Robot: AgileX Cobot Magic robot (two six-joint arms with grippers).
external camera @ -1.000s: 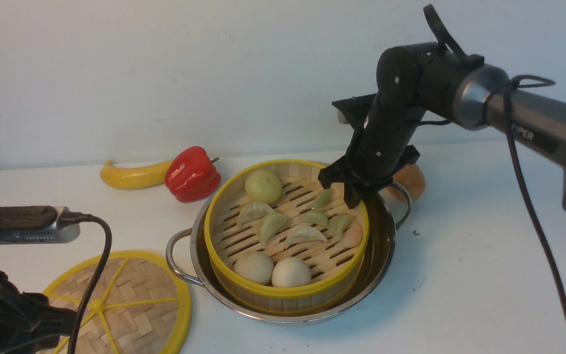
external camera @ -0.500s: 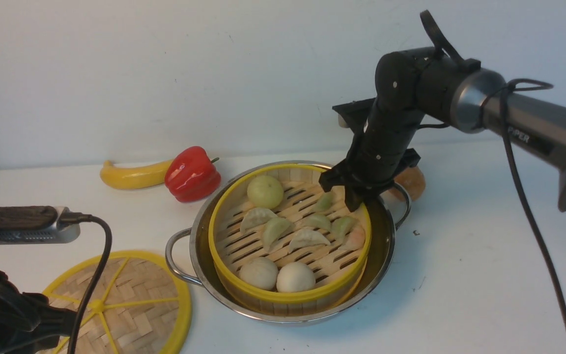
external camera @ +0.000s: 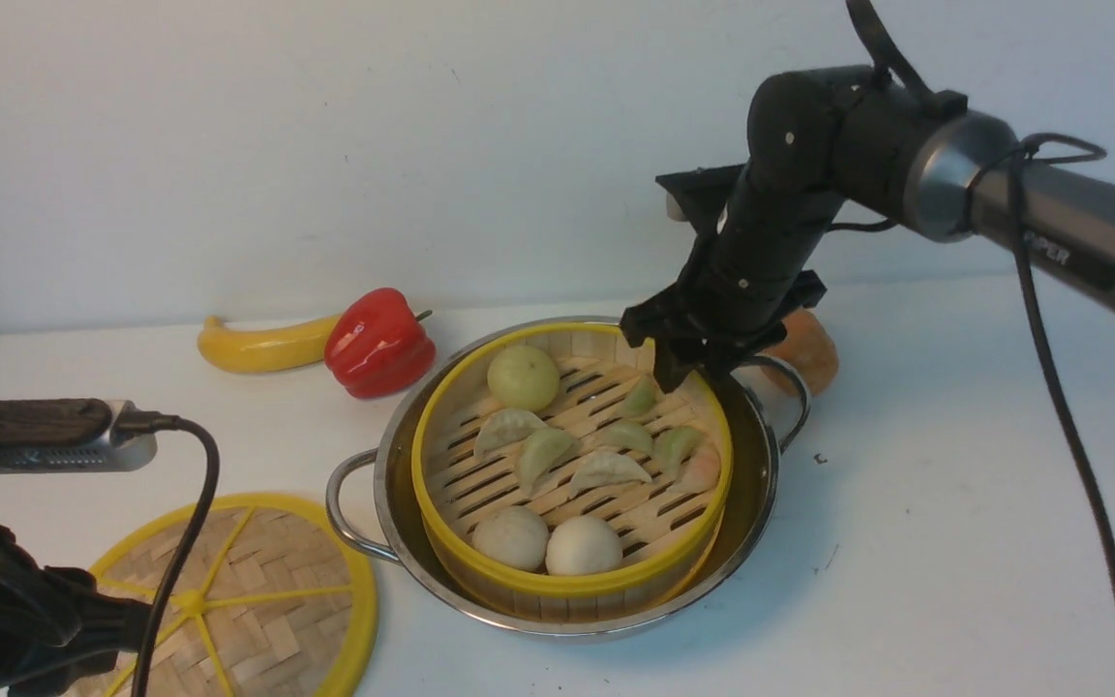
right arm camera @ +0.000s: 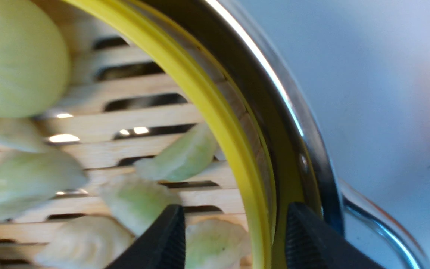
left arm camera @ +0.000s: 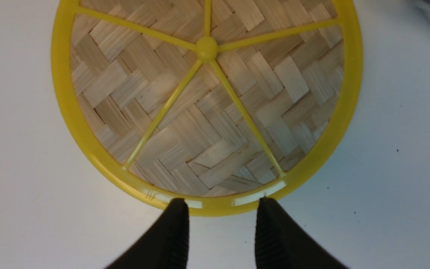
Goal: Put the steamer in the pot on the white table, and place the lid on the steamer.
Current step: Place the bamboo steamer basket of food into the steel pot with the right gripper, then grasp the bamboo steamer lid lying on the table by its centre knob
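At the near left, my left gripper [left arm camera: 222,203] is parted and empty by the near edge of the lid [left arm camera: 206,207]; I'd centre it on that rim before gripping. Farther off, mid-table, the steamer [external camera: 567,584] sits inside the pot [external camera: 754,503]. At its far right rim my right gripper [right arm camera: 235,207] is spread, gripping nothing; I should lift it straight up, gently, so neither finger drags the rim.
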